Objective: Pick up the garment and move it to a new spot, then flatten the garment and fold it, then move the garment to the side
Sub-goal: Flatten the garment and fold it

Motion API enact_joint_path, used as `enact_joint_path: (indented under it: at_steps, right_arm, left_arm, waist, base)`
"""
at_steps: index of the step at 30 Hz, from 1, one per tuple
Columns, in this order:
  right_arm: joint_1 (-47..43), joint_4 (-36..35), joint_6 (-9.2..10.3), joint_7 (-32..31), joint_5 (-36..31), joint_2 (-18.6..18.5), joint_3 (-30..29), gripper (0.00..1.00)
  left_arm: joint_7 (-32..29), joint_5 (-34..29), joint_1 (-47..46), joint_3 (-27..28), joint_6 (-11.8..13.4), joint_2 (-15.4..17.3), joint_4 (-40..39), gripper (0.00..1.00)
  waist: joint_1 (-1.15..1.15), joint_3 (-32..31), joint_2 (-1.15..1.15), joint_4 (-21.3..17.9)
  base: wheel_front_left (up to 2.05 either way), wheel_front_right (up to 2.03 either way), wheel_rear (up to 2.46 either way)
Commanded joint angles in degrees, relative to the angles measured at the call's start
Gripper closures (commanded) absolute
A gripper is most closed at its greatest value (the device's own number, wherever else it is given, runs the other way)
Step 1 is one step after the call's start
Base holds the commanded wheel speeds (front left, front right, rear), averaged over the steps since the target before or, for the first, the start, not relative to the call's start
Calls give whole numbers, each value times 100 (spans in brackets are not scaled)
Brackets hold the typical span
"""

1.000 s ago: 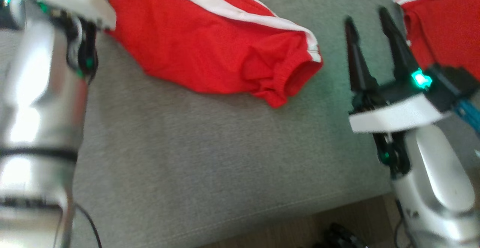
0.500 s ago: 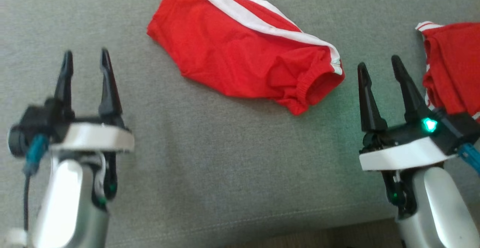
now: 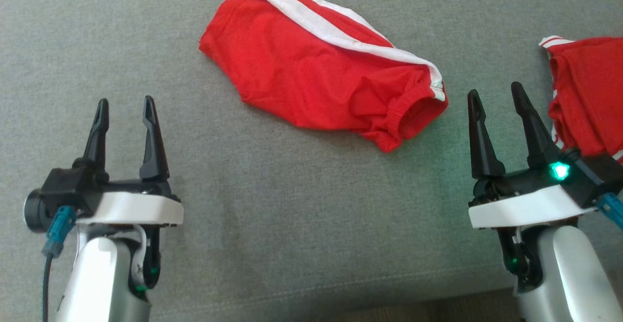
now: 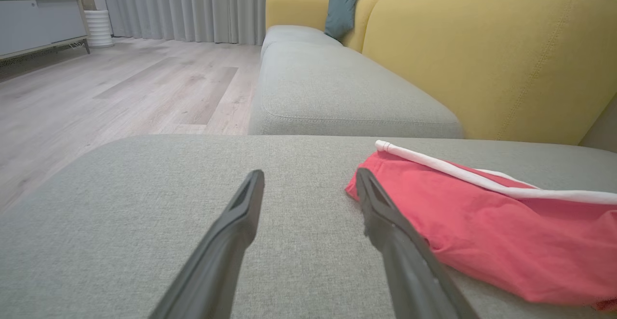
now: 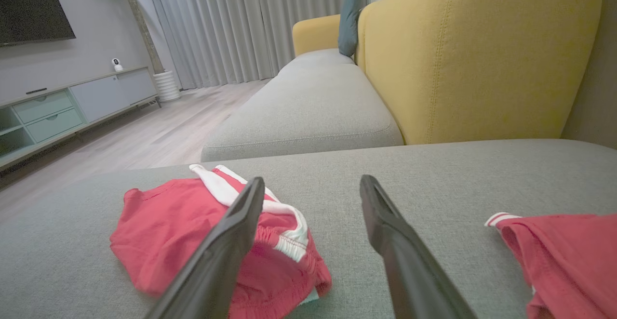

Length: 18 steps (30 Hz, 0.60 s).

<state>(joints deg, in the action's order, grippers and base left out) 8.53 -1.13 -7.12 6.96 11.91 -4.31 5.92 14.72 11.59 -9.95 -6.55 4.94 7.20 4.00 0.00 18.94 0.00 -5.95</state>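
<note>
A red garment (image 3: 316, 74) with a white side stripe lies folded on the grey cushion (image 3: 272, 205), elastic waistband toward the right. It also appears in the left wrist view as the red garment (image 4: 506, 232) and in the right wrist view (image 5: 173, 227). My left gripper (image 3: 125, 102) is open and empty at the lower left, well short of the cloth. My right gripper (image 3: 494, 90) is open and empty, just right of the waistband. The left gripper (image 4: 309, 173) hovers well above the cushion and the right gripper (image 5: 312, 180) is low, close to it.
A second red garment (image 3: 589, 93) with white trim lies at the right edge, behind my right gripper, also visible in the right wrist view (image 5: 569, 256). The cushion's front seam and the floor (image 3: 418, 312) run along the bottom. A yellow backrest (image 4: 482, 59) rises behind.
The head camera has shifted. My left arm, which loomed close at the upper left beside the garment, has drawn back to the lower left with its gripper open. The garment lies as before.
</note>
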Motion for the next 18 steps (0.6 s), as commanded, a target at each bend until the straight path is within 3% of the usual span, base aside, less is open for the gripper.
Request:
enact_joint_path:
  at_steps: [1, 4, 8, 13, 18]
  right_arm:
    - [-36, -224, -36, -31, -33, 34, 112, 0]
    - [-39, -241, -36, -36, -21, 43, 61, 0]
    - [-34, -285, -36, -57, 0, 62, -8, 0]
    - [54, -304, -36, -100, 20, 83, 91, 0]
    - [110, -242, -36, -84, 84, 105, 189, 0]
  left_arm:
    - [28, -81, -99, 241, -52, 49, -159, 0]
    - [28, -33, -180, 218, -170, 9, -36, 0]
    - [-46, -44, -749, -66, -533, 42, 336, 0]
    - [-834, 11, -1905, -484, -1002, 154, 1188, 0]
    - [-1661, 252, -2881, -691, -1181, 382, 2346, 0]
  waist:
    - [0, 4, 0, -6]
    - [0, 41, 0, 9]
    - [0, 147, 0, 25]
    - [0, 297, 0, -147]
    - [0, 414, 0, -438]
  base:
    - [0, 0, 0]
    - [0, 0, 0]
    - [0, 0, 0]
    - [0, 0, 0]
    - [0, 0, 0]
